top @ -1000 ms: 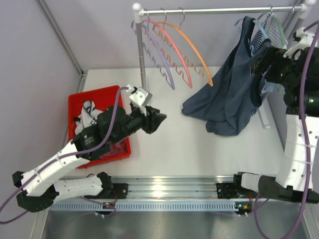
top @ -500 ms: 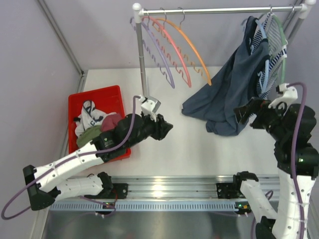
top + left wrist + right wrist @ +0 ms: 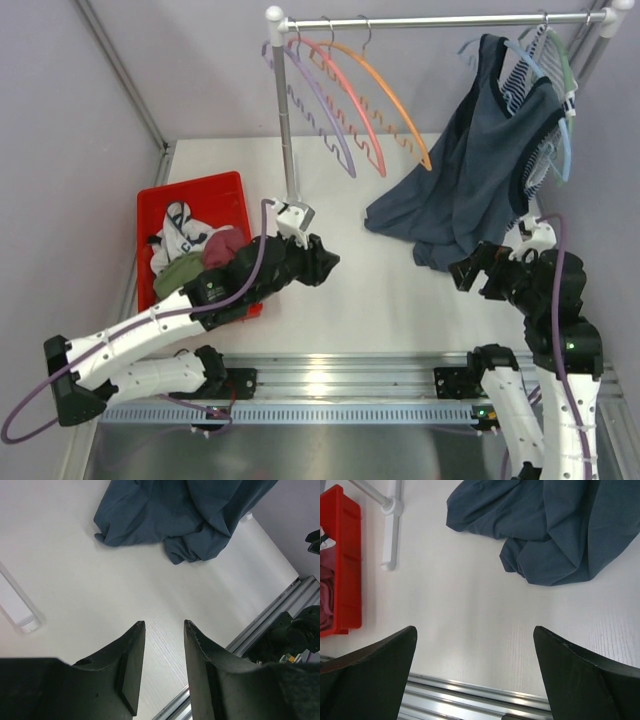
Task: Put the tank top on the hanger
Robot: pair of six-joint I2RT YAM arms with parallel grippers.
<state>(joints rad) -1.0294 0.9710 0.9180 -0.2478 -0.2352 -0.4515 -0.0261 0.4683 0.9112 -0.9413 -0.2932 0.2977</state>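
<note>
White table, tank top on hanger, right pincer withdrawn, apart, left pincer apart

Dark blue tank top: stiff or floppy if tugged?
Probably floppy: the dark slate-blue tank top drapes from the metal rail and bunches in soft folds on the white table. Thin cloth, so likely light; it may slide, not tip.

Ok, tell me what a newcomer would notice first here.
The dark slate-blue tank top, hanging at the right end of the rail and spilling onto the white table. Then the red bin of clothes at the left edge, and the orange, pink and purple hangers at the rail's left end.
</note>
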